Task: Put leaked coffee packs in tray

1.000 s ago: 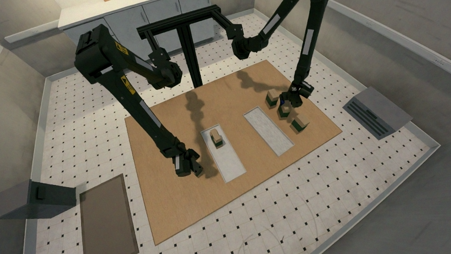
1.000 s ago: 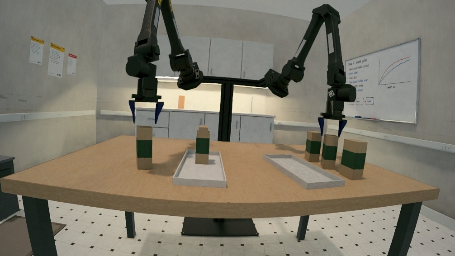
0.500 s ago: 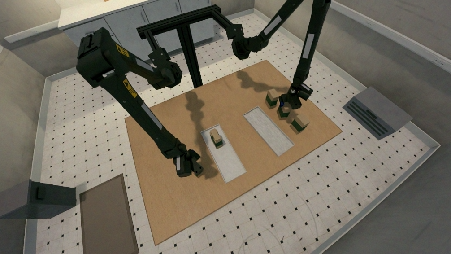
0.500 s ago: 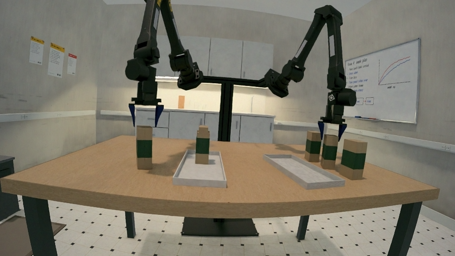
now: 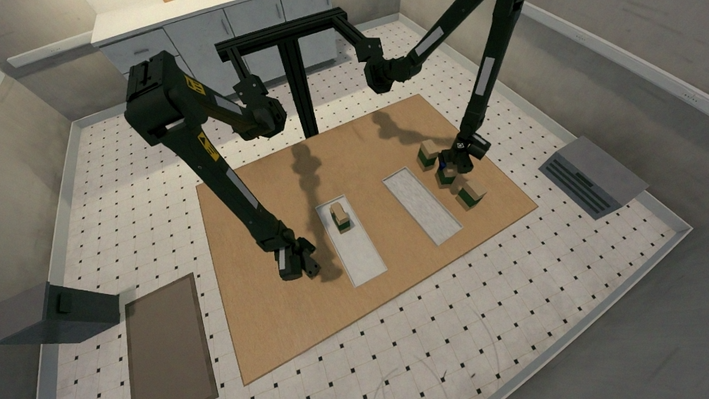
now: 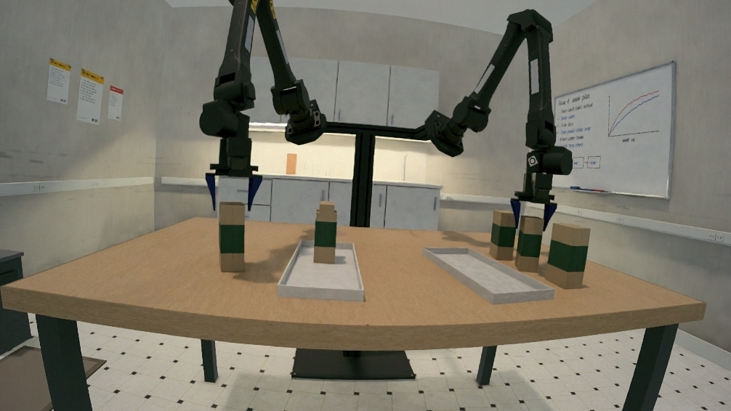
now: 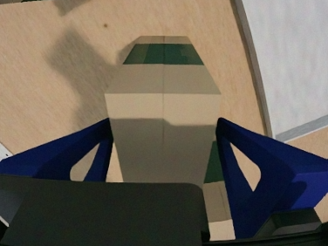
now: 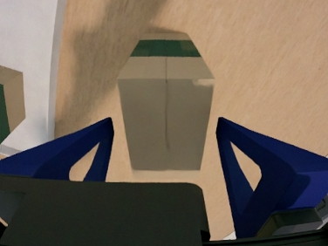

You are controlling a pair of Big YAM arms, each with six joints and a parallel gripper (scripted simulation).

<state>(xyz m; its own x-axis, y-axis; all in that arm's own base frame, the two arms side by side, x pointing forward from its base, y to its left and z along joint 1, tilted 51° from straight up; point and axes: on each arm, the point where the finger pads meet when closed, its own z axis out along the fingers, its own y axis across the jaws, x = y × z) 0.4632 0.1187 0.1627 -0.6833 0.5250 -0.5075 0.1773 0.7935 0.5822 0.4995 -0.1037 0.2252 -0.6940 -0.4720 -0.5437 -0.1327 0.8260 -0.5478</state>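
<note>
Five tan packs with green bands stand upright. My left gripper [image 6: 530, 228] [image 7: 165, 125] is open, its tips beside the top of the middle pack [image 5: 447, 177] [image 6: 529, 245] [image 7: 163, 105] of a row of three. The others in that row are the back pack [image 5: 427, 155] [image 6: 503, 234] and the front pack [image 5: 470, 194] [image 6: 567, 258]. My right gripper [image 6: 231, 209] [image 8: 165, 124] is open, its tips at either side of a lone pack [image 6: 231, 238] [image 8: 166, 100], mostly hidden in the top view. Another pack [image 5: 340, 218] [image 6: 325, 233] [image 8: 13, 93] stands in one tray [image 5: 364, 263] [image 6: 322, 281].
A second tray [image 5: 421, 206] [image 6: 490, 276] [image 7: 292, 57] holds nothing and lies beside the row of three. Both trays have low rims. The dark centre post [image 5: 297, 84] [image 6: 362, 178] stands behind the wooden bench [image 5: 262, 307] [image 6: 398, 306].
</note>
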